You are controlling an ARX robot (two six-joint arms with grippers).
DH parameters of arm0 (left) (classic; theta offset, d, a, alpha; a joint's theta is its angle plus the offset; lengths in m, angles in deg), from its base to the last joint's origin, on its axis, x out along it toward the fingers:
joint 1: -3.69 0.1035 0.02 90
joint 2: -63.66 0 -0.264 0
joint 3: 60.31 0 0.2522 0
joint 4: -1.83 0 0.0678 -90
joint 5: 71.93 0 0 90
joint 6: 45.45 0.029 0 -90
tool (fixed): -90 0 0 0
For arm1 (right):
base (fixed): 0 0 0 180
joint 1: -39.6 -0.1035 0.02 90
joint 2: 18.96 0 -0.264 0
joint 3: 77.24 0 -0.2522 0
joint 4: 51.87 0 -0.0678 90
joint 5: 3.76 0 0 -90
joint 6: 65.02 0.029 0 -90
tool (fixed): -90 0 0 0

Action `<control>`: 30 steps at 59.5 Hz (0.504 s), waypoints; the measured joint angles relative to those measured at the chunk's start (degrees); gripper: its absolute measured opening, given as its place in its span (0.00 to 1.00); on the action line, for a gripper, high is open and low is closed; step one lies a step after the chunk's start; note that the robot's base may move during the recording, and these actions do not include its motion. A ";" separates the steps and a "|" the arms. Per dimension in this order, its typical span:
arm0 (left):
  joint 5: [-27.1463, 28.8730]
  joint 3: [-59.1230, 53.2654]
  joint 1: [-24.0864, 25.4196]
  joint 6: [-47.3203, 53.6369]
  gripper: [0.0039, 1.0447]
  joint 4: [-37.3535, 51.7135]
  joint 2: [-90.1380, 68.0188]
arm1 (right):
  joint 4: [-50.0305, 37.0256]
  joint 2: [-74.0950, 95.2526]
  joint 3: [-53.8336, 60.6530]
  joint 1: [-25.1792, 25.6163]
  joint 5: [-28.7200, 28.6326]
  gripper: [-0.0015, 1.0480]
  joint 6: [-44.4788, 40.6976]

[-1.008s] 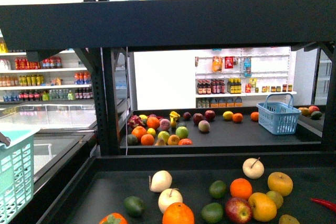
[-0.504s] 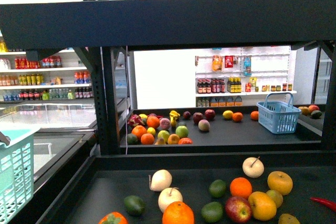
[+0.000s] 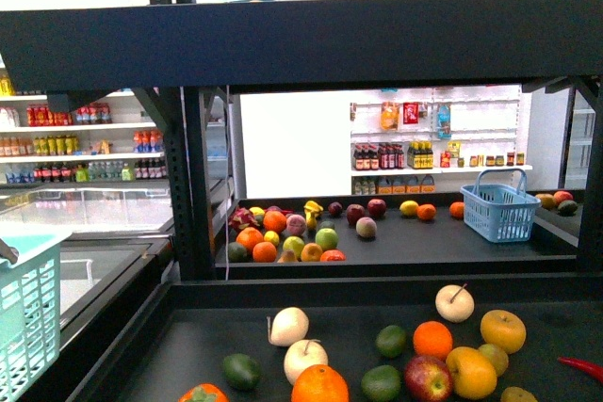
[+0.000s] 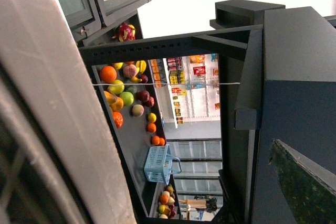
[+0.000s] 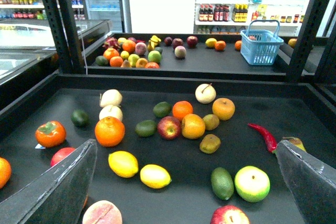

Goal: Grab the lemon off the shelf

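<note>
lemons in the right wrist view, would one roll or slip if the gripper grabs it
Probably apt to roll: the rounder lemon and the longer lemon are smooth ovals lying loose on the flat shelf. Their glossy skin may slip in the open right gripper unless gripped across the short axis. They look firm, likely not fragile.

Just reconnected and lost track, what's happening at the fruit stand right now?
Nothing is picked yet. The right gripper hangs open over the near tier of the shelf, holding nothing. A lemon and a second lemon lie loose on that tier just ahead of it. Only the tip of the left gripper shows in the front view. The left wrist view looks along the shelf and tells little more.
</note>
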 joint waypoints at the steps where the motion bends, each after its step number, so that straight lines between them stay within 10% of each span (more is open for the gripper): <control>1: 0.11 0.02 0.00 0.17 0.87 -0.04 -0.02 | 0.00 0.00 0.00 0.00 -0.02 0.98 0.00; 30: -0.46 -2.38 0.02 1.07 0.13 -1.88 0.63 | 0.00 0.00 0.00 0.00 0.00 0.98 -0.02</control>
